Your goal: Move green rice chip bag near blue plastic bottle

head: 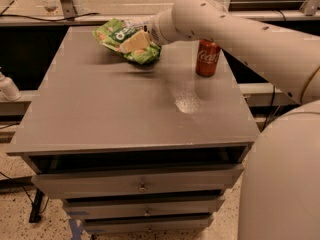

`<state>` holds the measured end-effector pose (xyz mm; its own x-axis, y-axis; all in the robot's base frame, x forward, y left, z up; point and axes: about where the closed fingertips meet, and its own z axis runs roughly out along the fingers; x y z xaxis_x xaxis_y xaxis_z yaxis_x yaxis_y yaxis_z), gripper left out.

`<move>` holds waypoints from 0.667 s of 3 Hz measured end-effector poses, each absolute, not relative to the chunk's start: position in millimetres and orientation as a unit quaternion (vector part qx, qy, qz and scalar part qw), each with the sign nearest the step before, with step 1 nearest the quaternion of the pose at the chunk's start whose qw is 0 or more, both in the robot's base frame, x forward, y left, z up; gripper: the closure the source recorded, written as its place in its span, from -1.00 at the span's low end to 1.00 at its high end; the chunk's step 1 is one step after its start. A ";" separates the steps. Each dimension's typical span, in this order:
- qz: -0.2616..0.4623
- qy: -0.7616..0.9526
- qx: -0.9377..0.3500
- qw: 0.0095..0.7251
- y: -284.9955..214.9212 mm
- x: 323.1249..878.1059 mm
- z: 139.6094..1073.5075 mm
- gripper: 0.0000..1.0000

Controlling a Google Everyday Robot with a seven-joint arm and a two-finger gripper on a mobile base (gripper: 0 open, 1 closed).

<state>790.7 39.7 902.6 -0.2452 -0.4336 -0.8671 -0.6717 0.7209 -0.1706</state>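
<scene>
The green rice chip bag (116,34) is at the far middle of the grey table (100,114). It is crumpled and rests on the top, with a faint shadow under it. My gripper (135,41) reaches in from the right and is open over the bag's right part; a cream finger (133,42) lies across it. The blue plastic bottle does not show clearly. A pale sliver (135,22) behind the bag's top edge, next to the wrist, could be it, but I cannot tell.
A red cola can (207,57) stands upright at the far right of the table, just under my arm (235,31). A glossy patch (186,104) marks the top in front of it. Drawers (142,186) face me. A white object (9,89) sits off the left edge.
</scene>
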 end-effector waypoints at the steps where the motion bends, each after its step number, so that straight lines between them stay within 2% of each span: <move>1: 0.136 0.755 -0.364 0.527 43.5 779.4 942.7 -1.00; 2: 0.161 0.725 -0.387 0.546 40.9 756.0 985.1 -1.00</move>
<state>756.0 40.9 985.1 -0.1038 -0.3846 -0.9172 -0.7369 0.6492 -0.1888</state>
